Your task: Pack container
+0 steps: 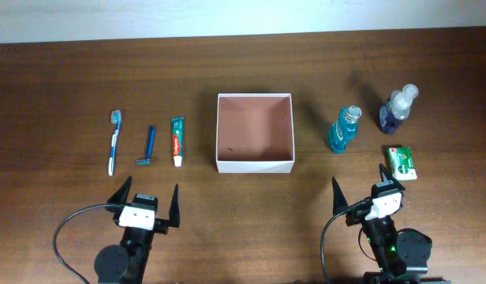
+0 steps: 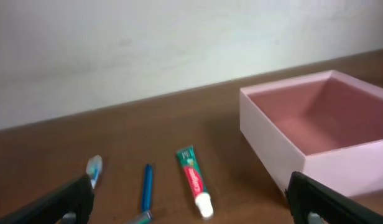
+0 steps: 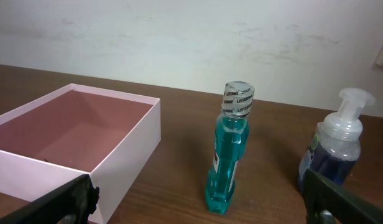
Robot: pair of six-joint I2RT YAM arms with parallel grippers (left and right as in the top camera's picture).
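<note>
Dark wooden counter (image 1: 69,79) with toiletries laid out on both sides of a box.

Left: a toothbrush (image 1: 114,142), a blue razor (image 1: 147,147) and a toothpaste tube (image 1: 177,141) lie side by side, apart. Centre: the square white-walled container (image 1: 255,165). Right: a teal mouthwash bottle (image 1: 344,130) and a dark-blue pump bottle (image 1: 397,109) stand upright, with a green packet (image 1: 401,162) lying nearer the front edge.

Both arms black; jaws long, tapered, black. White block (image 1: 139,211) just behind jaws on left arm (image 1: 118,259) and right arm (image 1: 401,246). Black cable (image 1: 65,227) loops beside each. Green light (image 1: 390,251) behind right jaws.
</note>
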